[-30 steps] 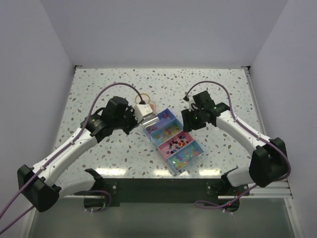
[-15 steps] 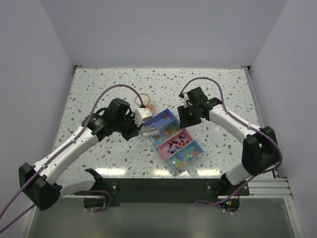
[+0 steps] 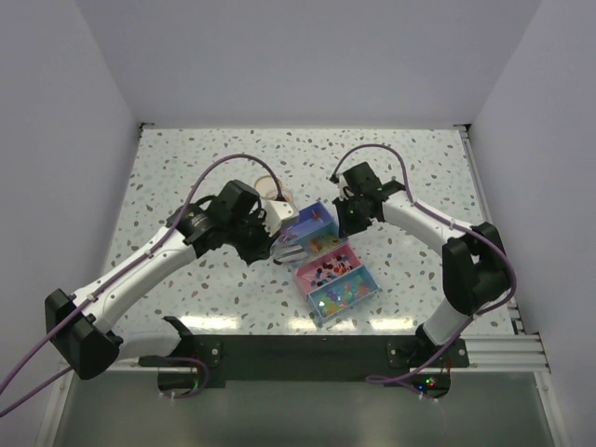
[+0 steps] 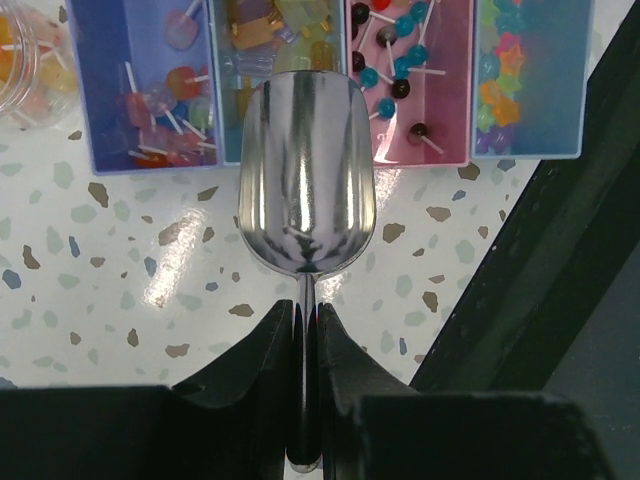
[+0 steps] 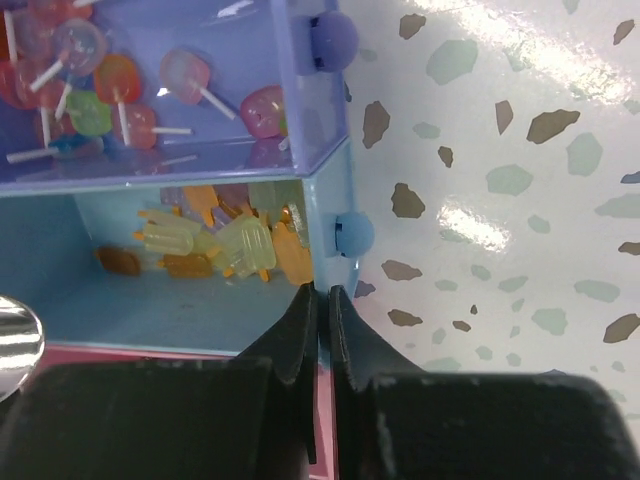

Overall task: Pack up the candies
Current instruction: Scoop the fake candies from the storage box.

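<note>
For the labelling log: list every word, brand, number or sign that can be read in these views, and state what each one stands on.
No text can be read in any view.
Candy box: plain blue, pink and purple walls, no print.
Metal scoop: bare, only reflections.
Candies: no lettering visible.
Clear jar: only partly in view, no label seen.

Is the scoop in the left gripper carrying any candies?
No. The scoop shows a bare shiny bowl; the candies lie in the compartments beyond it.
</note>
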Tool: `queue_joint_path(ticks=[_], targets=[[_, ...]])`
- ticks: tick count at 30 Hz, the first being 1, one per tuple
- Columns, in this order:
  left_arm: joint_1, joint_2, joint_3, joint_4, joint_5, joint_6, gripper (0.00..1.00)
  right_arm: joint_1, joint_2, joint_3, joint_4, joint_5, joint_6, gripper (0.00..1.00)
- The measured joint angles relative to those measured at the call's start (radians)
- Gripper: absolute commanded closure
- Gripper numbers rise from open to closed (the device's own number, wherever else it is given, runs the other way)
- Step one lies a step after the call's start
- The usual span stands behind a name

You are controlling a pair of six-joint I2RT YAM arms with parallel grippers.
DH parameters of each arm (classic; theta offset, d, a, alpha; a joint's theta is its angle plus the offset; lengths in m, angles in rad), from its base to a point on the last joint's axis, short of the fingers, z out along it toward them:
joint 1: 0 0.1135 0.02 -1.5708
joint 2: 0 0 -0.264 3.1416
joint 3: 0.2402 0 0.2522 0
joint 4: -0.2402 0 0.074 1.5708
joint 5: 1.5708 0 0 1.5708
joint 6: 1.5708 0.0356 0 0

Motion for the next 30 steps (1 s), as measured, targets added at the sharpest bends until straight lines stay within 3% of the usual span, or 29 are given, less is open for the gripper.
queue_joint_path(ticks=[7,16,30], targets=[[-0.030,0.063,0.066,-0.047,-0.051,0.010,1.00,0.003,-0.021,-0.024,0.024,0.058,0.021,1.00],[-0.043,0.211,0.261,-0.113,-0.163,0.126,1.00,0.008,-0.066,-0.076,0.058,0.094,0.036,1.00],[-0.142,0.389,0.435,-0.257,-0.202,0.221,1.00,0.016,-0.074,-0.090,0.076,0.116,0.034,1.00]])
